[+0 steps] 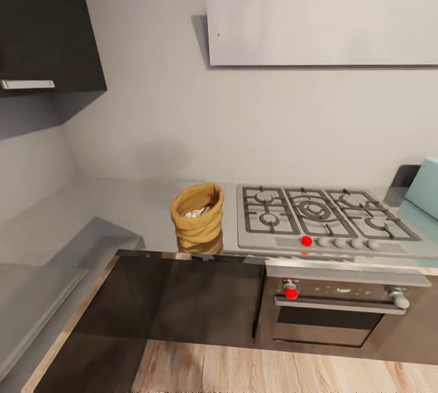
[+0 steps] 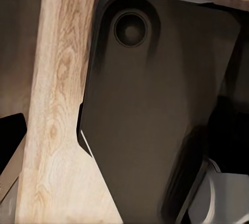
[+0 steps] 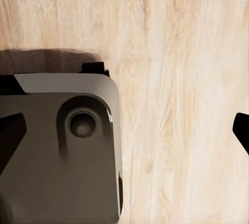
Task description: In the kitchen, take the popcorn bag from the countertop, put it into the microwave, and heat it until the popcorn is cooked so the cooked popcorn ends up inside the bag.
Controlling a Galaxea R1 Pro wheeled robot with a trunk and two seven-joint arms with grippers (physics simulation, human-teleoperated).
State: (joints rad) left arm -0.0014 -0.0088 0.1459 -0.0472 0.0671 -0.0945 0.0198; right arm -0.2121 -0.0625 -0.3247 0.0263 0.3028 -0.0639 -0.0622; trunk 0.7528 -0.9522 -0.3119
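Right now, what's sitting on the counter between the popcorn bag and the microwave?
In the head view, the gas hob lies between the popcorn bag and the microwave, set into the countertop.

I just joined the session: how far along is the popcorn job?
Nothing looks done. The popcorn bag stands upright on the countertop left of the gas hob, kernels visible inside. The microwave peeks in at the right. Both wrist cameras face the wood floor. Picking, loading and heating remain.
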